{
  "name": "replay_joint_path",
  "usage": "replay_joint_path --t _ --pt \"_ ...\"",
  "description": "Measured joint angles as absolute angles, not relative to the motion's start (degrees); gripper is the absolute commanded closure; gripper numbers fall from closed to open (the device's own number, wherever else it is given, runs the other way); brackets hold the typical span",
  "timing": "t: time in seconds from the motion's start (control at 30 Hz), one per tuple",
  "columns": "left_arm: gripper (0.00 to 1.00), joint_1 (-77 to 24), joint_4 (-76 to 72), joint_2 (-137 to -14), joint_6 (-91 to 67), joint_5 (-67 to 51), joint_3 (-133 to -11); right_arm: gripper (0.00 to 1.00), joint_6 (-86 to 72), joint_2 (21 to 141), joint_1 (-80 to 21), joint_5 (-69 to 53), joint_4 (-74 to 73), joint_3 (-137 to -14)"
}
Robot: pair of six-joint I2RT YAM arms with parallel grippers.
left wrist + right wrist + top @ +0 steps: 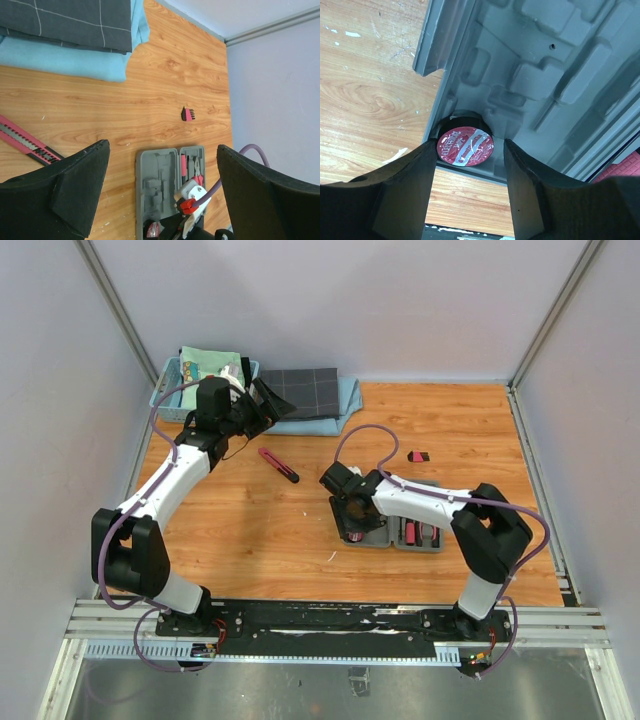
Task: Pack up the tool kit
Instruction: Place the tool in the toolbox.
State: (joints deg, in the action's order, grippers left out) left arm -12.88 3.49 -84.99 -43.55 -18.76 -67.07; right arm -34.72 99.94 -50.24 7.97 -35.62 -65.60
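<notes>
The grey tool case lies open on the table, right of centre. My right gripper hangs over its left half, jaws open. In the right wrist view the round red-labelled tape sits in the case's corner slot, between my open fingers. Pink-handled tools lie in the case's right half. A pink-and-black knife lies on the table left of the case. A small pink-and-black bit holder lies behind the case. My left gripper is open and empty, up near the folded cloth.
A dark checked cloth lies on a light blue towel at the back. A light blue basket stands at the back left. The left wrist view shows the case, knife, bit holder and cloth.
</notes>
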Motion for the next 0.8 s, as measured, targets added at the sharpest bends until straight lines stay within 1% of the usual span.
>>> replay_joint_path --t 0.07,0.13,0.23,0.4,0.57,0.63,0.8 --pt "0.09 -12.9 3.5 -85.0 -43.5 -18.8 -67.1 0.47 -34.7 99.6 -50.2 8.0 -35.6 -65.6" --pt "0.09 -12.9 3.5 -85.0 -43.5 -18.9 -67.1 0.54 -34.7 99.1 -50.2 7.9 -35.2 -65.4" --pt "0.09 -12.9 3.5 -85.0 -43.5 -18.9 -67.1 0.54 -34.6 98.4 -50.2 7.7 -34.5 -65.3" --pt "0.09 -13.0 3.5 -85.0 -43.5 -19.0 -67.1 0.52 -34.6 98.0 -50.2 7.5 -34.2 -65.3" --pt "0.09 -13.0 3.5 -85.0 -43.5 -19.1 -67.1 0.51 -34.5 98.1 -50.2 6.8 -34.1 -65.3" --pt "0.09 -13.0 3.5 -85.0 -43.5 -19.1 -67.1 0.52 -34.5 98.1 -50.2 6.4 -34.1 -65.3" --pt "0.09 -13.0 3.5 -85.0 -43.5 -19.1 -67.1 0.59 -34.4 98.3 -50.2 6.1 -34.1 -65.3"
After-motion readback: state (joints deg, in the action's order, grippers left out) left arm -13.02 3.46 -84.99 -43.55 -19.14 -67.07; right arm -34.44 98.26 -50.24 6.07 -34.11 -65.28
